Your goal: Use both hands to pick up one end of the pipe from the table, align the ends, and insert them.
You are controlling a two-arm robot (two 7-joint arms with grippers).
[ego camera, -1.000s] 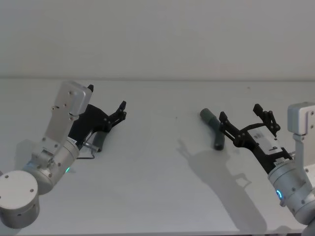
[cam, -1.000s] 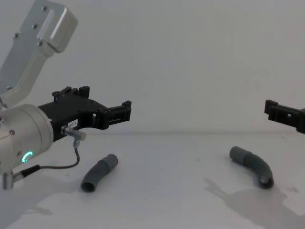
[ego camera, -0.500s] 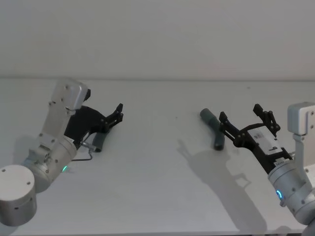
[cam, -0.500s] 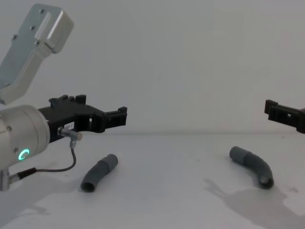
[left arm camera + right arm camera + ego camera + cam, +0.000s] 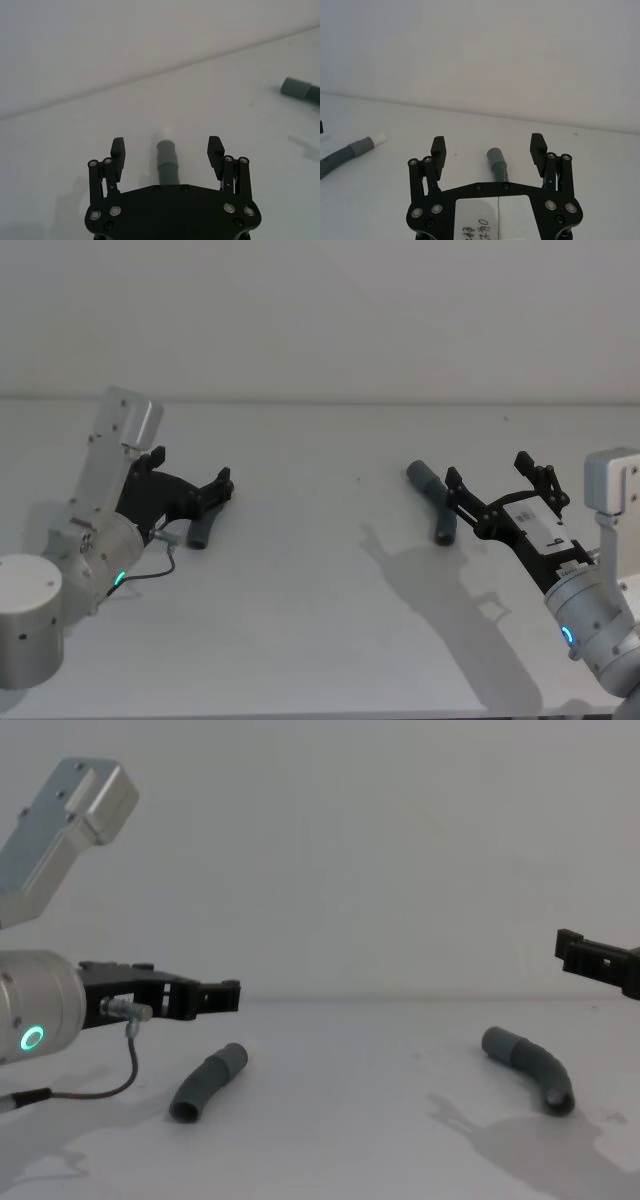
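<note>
Two dark grey bent pieces of the pipe lie apart on the white table (image 5: 300,630). The left piece (image 5: 200,532) (image 5: 208,1082) (image 5: 168,164) has a whitish tip (image 5: 164,134) pointing away from me. My left gripper (image 5: 221,490) (image 5: 167,148) (image 5: 222,997) hovers open just above it, one finger to each side in the left wrist view. The right piece (image 5: 436,503) (image 5: 530,1066) (image 5: 497,163) lies ahead of my right gripper (image 5: 489,472) (image 5: 488,147) (image 5: 588,956), which is open and raised above the table, touching nothing.
A pale wall (image 5: 320,310) rises behind the table's far edge. A thin grey cable (image 5: 110,1085) loops down from my left wrist and back to the arm. Bare table surface separates the two pieces.
My left arm has dropped lower and drawn back to the left, bringing its open gripper down over the left piece. The right arm and both pieces have stayed still.
</note>
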